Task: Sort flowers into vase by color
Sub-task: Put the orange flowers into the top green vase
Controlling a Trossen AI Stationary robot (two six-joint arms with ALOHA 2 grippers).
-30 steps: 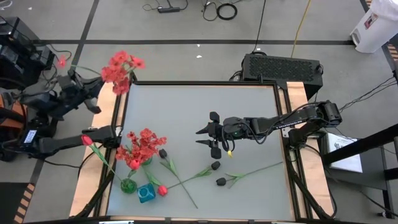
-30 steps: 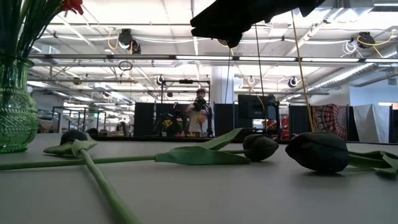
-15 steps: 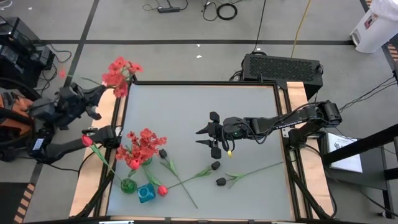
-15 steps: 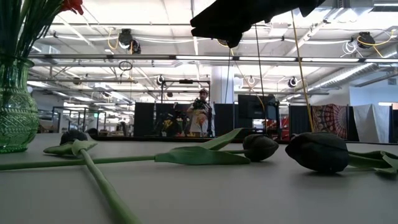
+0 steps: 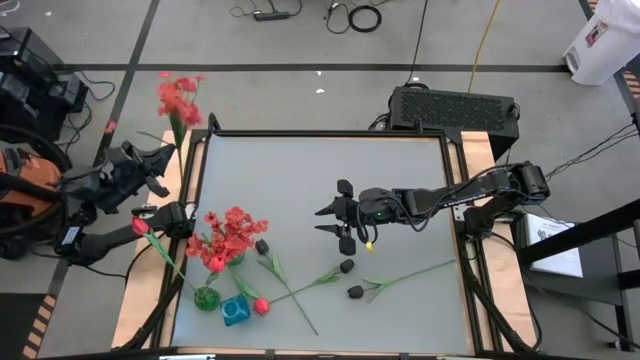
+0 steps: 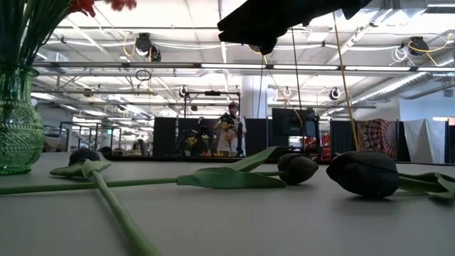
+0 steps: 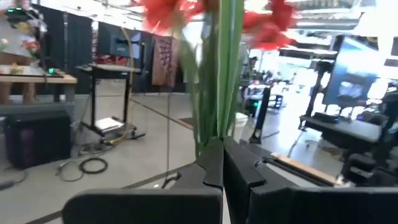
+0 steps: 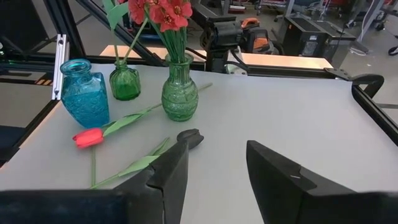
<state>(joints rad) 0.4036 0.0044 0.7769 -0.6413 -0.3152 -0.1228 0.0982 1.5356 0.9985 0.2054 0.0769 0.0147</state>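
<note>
From above, we are seeing the left gripper (image 5: 160, 158) hanging off the table's (image 5: 400, 160) left edge, fingers pinched together on the stem of a frilly red flower (image 5: 176, 97) whose bloom is sticking out beyond the far-left corner. The right gripper (image 5: 328, 219) is hovering over the middle of the table with its fingers standing apart, gripping nothing. Near the left edge a green vase (image 5: 219, 262) is holding a red bunch (image 5: 230, 234); a smaller green vase (image 5: 206, 298) and a blue vase (image 5: 235, 311) are sitting nearer the front. A red tulip (image 5: 261, 306) is lying just beside the blue vase, and black buds (image 5: 355, 292) on green stems are lying across the near middle.

At table height, we are looking at black buds (image 6: 362, 173) and leaves lying flat, the green vase (image 6: 17, 128) at the left, and a person (image 6: 229, 135) standing far behind.

Through the left wrist, we are seeing the fingers (image 7: 214, 165) clamped on green stems (image 7: 217, 68) with red blooms above.

Through the right wrist, we are seeing two parted fingers (image 8: 171, 171) above the table, with the three vases, the red tulip (image 8: 90, 136) and a black bud (image 8: 190, 137) beyond
</note>
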